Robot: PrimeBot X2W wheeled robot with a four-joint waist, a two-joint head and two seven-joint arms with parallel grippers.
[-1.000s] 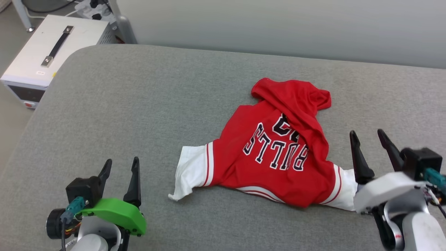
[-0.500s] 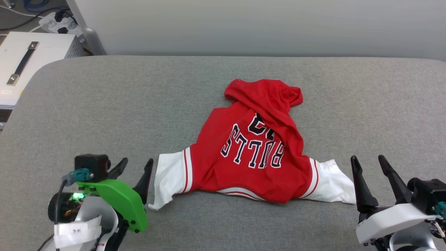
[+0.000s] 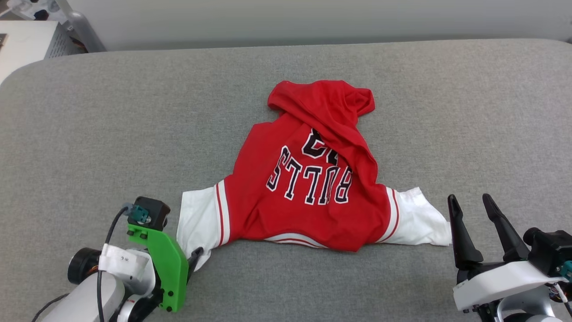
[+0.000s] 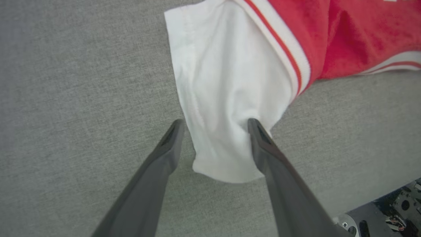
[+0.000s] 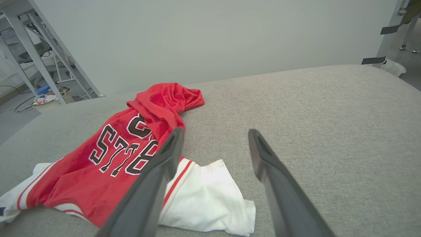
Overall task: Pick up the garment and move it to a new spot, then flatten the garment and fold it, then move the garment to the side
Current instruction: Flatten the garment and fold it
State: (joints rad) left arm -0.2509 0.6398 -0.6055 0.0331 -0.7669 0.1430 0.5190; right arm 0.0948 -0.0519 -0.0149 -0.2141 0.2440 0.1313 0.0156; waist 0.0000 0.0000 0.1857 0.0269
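Quick update: the big change over the last second is the left claw point(image 4: 215, 123). It was higher up, just off to the side, and now it's tipped down over the garment point(image 3: 308, 179), fingers spread wide, one on each side of the corner of the white sleeve point(image 4: 230, 82). One tip seems to be resting on the cloth, and nothing is pinched yet. The head cam swung as well, so the shirt sliding across the frame is just the camera, not the shirt.

I'd say the pick-up is about to start: the claw is lined up and only needs to close.

The right claw point(image 3: 468, 199) hasn't done much. It's spread too, holding nothing, sitting just beside the other sleeve point(image 3: 420, 219) at the shirt's 4 o'clock.

The shirt lies rumpled in the middle of the grey worktop point(image 3: 111, 134), print side up and upside down to the robot. The sleeve to be grabbed is at its 8 o'clock, and a bunched red fold point(image 3: 321, 98) sits at 12 o'clock, covering part of the number.

A white box point(image 3: 22, 49) and a metal leg point(image 3: 82, 27) sit off the worktop at 10 o'clock. Nothing is in the way, but that fold will need shaking out before flattening.
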